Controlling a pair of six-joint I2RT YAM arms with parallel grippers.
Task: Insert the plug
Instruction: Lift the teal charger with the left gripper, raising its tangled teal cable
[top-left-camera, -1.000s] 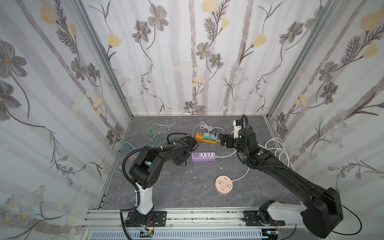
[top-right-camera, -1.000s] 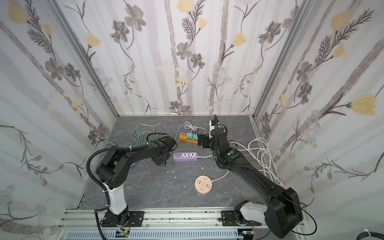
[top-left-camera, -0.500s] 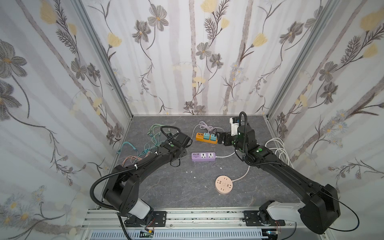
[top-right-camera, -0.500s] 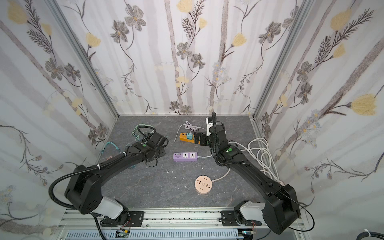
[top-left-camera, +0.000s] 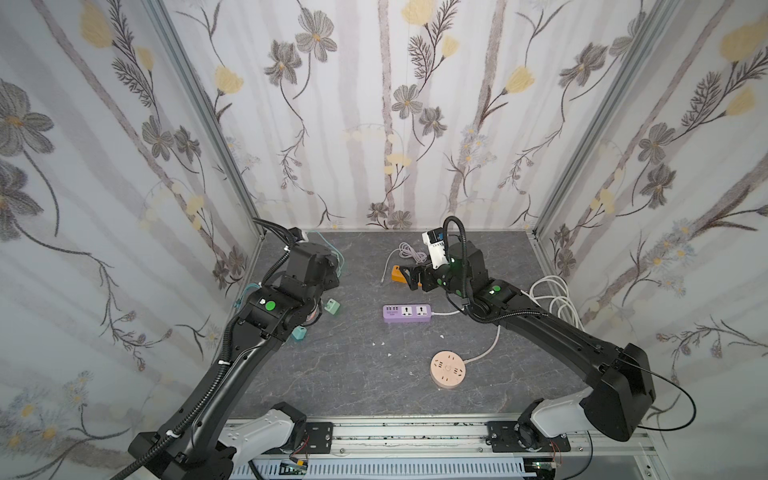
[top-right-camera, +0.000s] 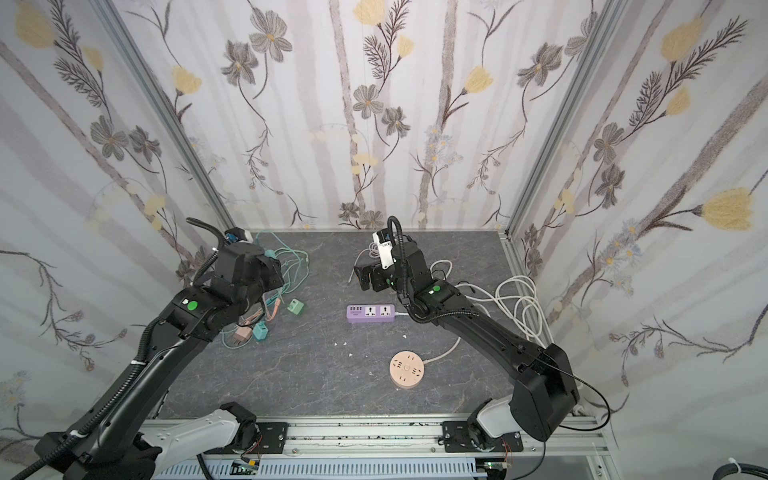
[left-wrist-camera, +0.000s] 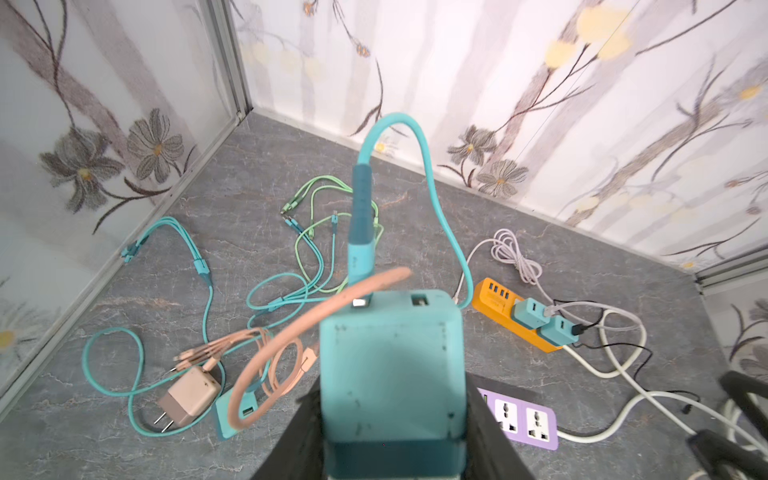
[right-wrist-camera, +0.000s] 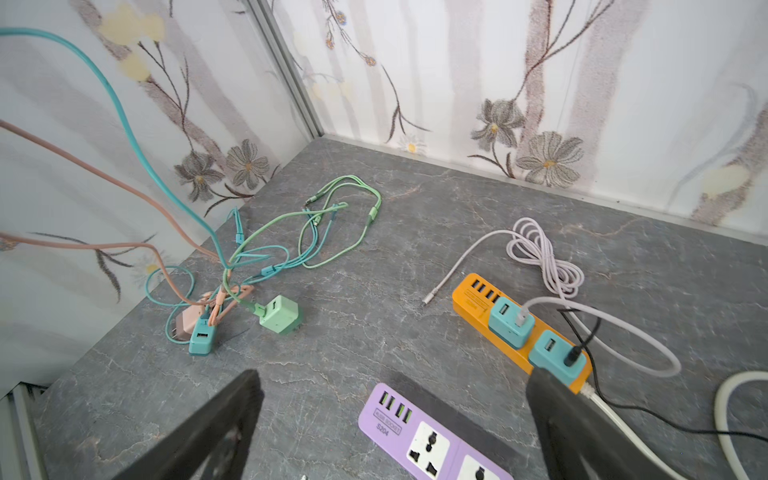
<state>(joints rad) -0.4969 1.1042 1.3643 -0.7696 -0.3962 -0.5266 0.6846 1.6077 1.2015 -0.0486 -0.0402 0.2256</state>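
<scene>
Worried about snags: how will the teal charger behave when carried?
The charger in the left claw looks a rigid block, probably light. Its plugged-in teal cable loops floppily and will likely trail. The pink cable draped across it may drag.

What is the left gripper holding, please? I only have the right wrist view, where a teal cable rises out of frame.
Observer: In the left wrist view, the left gripper is shut on a teal charger, with a teal cable plugged into it.
Operator: Thanks. Is its other port free?
Observer: Yes, the second USB port beside the cable is empty.
Operator: Any socket besides the purple strip and orange strip?
Observer: A round pink socket lies below the purple strip in both top views.
</scene>
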